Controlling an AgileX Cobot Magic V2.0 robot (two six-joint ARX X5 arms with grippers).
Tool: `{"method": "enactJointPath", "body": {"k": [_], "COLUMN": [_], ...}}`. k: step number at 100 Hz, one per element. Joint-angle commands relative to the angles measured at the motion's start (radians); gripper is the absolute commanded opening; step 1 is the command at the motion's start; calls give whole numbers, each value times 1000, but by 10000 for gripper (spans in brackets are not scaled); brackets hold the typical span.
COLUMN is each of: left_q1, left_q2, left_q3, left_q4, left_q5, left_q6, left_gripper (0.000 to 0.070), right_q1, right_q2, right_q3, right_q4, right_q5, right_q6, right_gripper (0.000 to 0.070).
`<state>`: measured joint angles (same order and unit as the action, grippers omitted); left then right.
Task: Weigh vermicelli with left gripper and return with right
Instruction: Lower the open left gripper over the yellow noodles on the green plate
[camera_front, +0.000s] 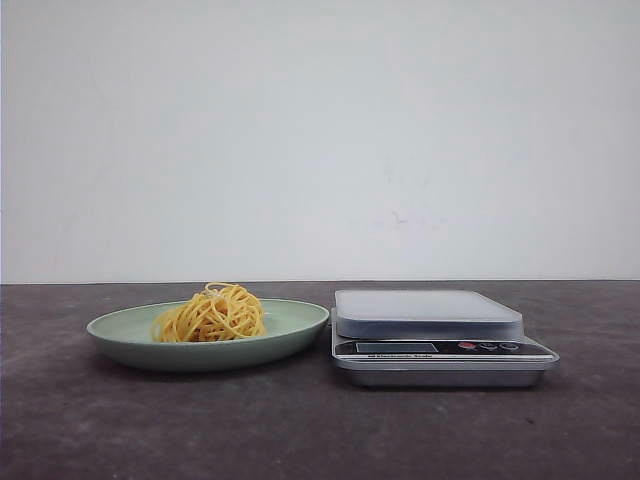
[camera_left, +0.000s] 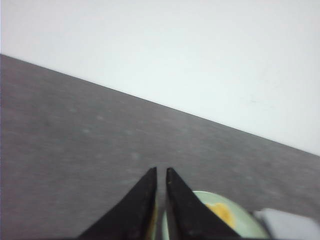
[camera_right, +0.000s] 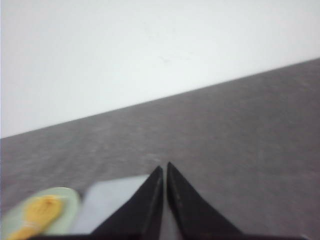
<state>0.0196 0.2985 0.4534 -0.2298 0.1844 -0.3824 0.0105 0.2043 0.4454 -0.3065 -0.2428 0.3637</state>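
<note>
Vermicelli on the plate, both claws pressed together and empty

Vermicelli (camera_front: 211, 314) sits as a coiled yellow bundle in the middle of a pale green plate (camera_front: 300, 322), which rests on the dark table (camera_front: 300, 430) on my left side of the front view. Just beside the plate, to its right, stands a silver kitchen scale (camera_front: 440, 340); the plate's rim comes very close to the scale's near corner, though I cannot tell whether they touch. The scale's flat weighing platform (camera_front: 425, 303) carries nothing, and its front panel shows a display window and a few small buttons, one of them red. Behind everything runs a plain white wall (camera_front: 320, 140).

Neither arm appears in the front view. From the left wrist camera I see the left gripper (camera_left: 161, 172) with its black fingers drawn nearly together, only a thin slit between the tips, holding nothing; the plate and a blur of yellow noodles show past them. From the right wrist camera the right gripper (camera_right: 164, 167) looks the same: fingers pressed almost tip to tip, nothing pinched, with the grey scale platform and the plate beyond. Both wrist views are soft and blurred. Nothing stands between the bundle and the scale.
</note>
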Motion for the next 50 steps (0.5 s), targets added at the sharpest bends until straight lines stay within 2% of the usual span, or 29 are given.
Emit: {"method": "enactJointPath", "body": {"k": [1, 17, 40, 42, 45, 49, 50], "left_q1": [2, -2, -46, -51, -62, -81, -89], "left_q2": [75, 256, 480, 491, 511, 534, 543], "left_q3": [95, 301, 483, 487, 490, 490, 490], "left_q4": [-11, -81, -282, -288, -293, -292, -292], "left_q5": [40, 148, 308, 316, 335, 367, 377], "left_q6": [-22, 2, 44, 49, 53, 52, 50], "left_gripper": [7, 7, 7, 12, 57, 181, 239], "right_q1": [0, 0, 5, 6, 9, 14, 15], "right_q2": [40, 156, 296, 306, 320, 337, 341], "right_q3": [64, 213, 370, 380, 394, 410, 414], "right_q4": [-1, -106, -246, -256, -269, -284, -288], "right_q5": [-45, -98, -193, -201, -209, -214, -214], "right_q6": [-6, -60, -157, -163, -169, -169, -169], "right_gripper": [4, 4, 15, 39, 122, 282, 323]}}
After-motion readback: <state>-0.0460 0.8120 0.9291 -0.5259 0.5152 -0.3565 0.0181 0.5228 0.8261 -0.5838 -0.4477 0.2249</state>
